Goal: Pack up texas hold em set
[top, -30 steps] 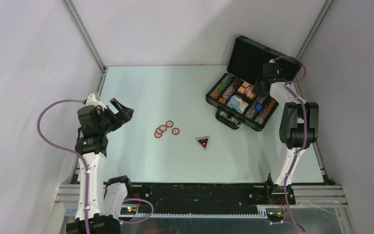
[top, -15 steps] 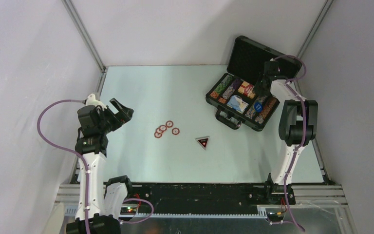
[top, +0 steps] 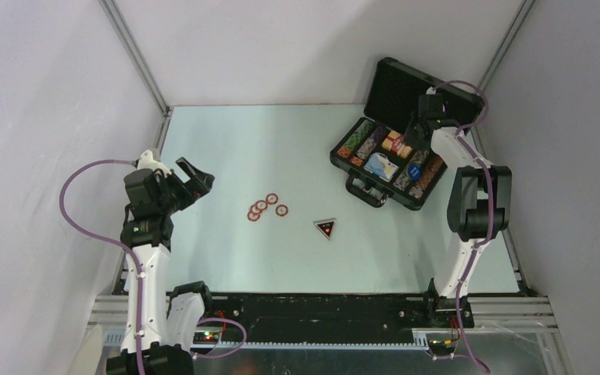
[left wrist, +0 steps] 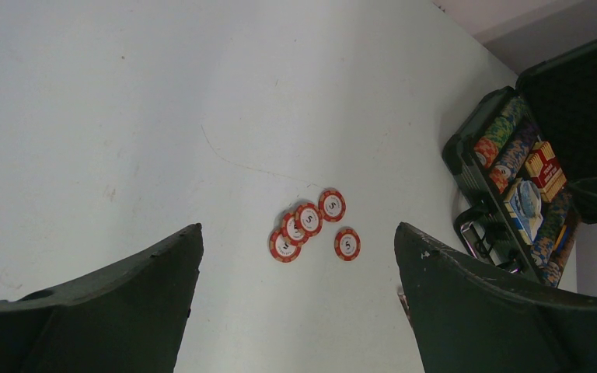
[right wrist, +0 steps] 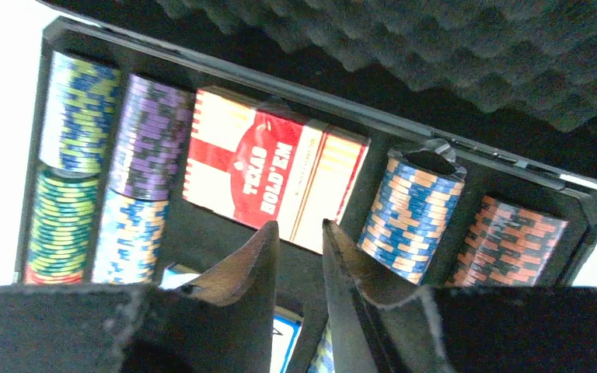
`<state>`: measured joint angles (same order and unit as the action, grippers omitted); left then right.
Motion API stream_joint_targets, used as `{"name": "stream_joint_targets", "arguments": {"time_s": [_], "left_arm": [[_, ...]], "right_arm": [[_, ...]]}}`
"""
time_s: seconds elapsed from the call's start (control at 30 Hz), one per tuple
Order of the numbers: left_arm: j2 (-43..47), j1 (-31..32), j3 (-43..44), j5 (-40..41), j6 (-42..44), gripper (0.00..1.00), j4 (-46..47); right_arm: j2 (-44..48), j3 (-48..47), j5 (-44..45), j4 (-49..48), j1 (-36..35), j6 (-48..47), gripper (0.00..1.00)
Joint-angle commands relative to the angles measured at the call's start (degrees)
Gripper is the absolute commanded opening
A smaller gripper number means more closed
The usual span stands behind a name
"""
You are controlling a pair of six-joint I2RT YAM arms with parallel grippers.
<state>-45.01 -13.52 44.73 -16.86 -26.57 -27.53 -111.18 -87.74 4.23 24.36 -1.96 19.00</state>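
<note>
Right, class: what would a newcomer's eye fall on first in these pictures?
The open black case at the far right of the table stands out, filled with colourful chip rows and a red-white card box; the right hand hovers just above it. Mid-table lie loose red-white chips, with a black triangle beside them.

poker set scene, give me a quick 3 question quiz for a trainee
1. True or false: the case has its lid shut.
2. How many red-white chips lie loose on the table? A two, B five, C ten.
3. Which gripper hangs over the chip rows in the case?

Key: 1 false, the lid stands open. 2 B. 3 the right gripper.
</note>
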Motion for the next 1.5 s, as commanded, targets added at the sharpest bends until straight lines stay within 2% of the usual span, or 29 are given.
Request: {"name": "stream_joint_targets", "arguments": {"time_s": [0.0,0.27,0.47,0.8,1.2,1.47], "left_arm": [[0.45,-0.62,-0.11,-1.19,-0.36,0.97,1.69],[0.41,-0.63,-0.09,-1.25,-0.44,0.97,1.72],[0.36,-0.57,-0.13,-1.37,-0.43,0.97,1.69],[0.11,-0.66,-0.08,-1.48,-0.55,0.97,1.7],[0.16,-0.59,-0.15,-1.57,-0.5,0.97,1.78],[0.28,-0.71,-0.22,-1.53,-0.57,0.97,1.82]], "right_arm": [[4.4,-2.11,1.99,-1.77,-0.24,-1.66,0.31],[-2.13,-9.82,-0.74,2.51,-0.76,-2.01,0.22],[-4.01,-5.5,-2.4,0.84,-1.09,-1.09,0.2],[-8.65,-4.71,-2.67,2.74,-1.21,-1.81,0.2],[-6.03,-8.1,-0.69,2.57,-0.61,-2.37,0.21],[-8.19,-15.21,4.05,2.08,0.08,3.67,0.23]]}}
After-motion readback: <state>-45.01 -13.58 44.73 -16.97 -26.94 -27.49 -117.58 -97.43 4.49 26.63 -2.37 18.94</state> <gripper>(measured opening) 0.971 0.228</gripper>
